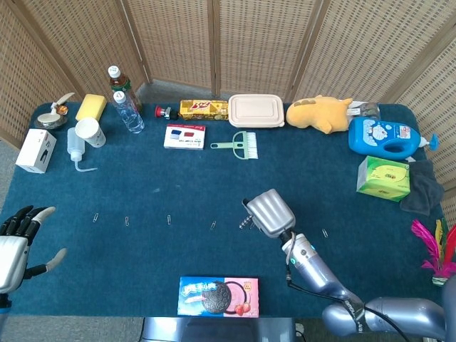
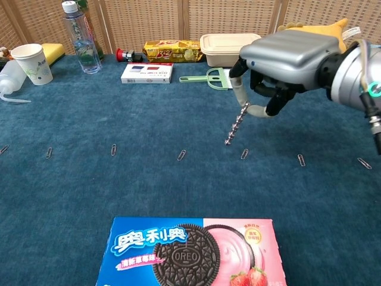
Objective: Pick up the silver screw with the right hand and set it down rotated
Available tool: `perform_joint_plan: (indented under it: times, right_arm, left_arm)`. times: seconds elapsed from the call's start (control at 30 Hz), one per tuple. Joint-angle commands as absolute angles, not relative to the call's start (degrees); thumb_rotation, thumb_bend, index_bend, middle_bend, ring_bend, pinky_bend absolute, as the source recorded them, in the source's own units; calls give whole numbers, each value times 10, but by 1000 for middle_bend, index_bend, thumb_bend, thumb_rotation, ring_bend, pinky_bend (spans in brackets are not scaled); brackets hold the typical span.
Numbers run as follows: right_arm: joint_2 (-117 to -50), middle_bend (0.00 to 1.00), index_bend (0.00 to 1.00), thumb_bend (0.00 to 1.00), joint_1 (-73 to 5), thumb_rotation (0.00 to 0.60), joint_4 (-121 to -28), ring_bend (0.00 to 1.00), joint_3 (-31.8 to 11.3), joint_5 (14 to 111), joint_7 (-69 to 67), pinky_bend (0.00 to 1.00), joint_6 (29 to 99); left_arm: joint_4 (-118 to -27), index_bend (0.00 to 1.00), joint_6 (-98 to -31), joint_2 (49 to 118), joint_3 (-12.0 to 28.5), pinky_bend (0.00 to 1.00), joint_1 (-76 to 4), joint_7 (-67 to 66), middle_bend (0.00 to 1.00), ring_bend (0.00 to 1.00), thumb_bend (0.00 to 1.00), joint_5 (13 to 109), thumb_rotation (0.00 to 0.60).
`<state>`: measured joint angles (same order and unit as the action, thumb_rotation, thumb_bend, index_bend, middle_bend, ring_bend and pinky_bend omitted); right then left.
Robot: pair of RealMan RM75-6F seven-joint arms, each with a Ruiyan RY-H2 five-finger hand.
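Note:
My right hand [image 1: 270,211] [image 2: 284,62] hovers over the middle of the blue table and pinches the silver screw [image 2: 237,123] [image 1: 245,222] by its upper end. The screw hangs tilted, its tip pointing down and left, just above the cloth near a paper clip [image 2: 244,154]. My left hand [image 1: 18,246] sits at the table's near left edge in the head view, fingers spread and holding nothing.
A row of several paper clips [image 2: 181,155] crosses the table. An Oreo box [image 2: 190,252] lies at the front edge. At the back stand bottles [image 1: 128,110], a white cup [image 1: 90,131], a brush [image 1: 239,144], a lunch box [image 1: 256,110], a yellow plush [image 1: 320,112], detergent [image 1: 386,137] and a green box [image 1: 384,178].

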<state>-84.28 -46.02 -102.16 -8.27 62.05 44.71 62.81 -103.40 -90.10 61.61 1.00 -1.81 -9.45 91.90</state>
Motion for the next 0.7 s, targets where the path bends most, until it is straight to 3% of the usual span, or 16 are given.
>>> perform_joint_plan:
  times: [0.03,0.7]
  right_arm:
    - [-850,937,719,398,-465,600,-1014,918,-82,618,450,799,623]
    - [-876,937,708,399,-466,600,-967,916,-66,616,455,797,622]
  left_arm:
    - [-1033,157,-901,617,9,192,-17,-93,198,122,389,918,457]
    - [-1032,151,-906,613,6,192,-11,-91,198,120,389,916,457]
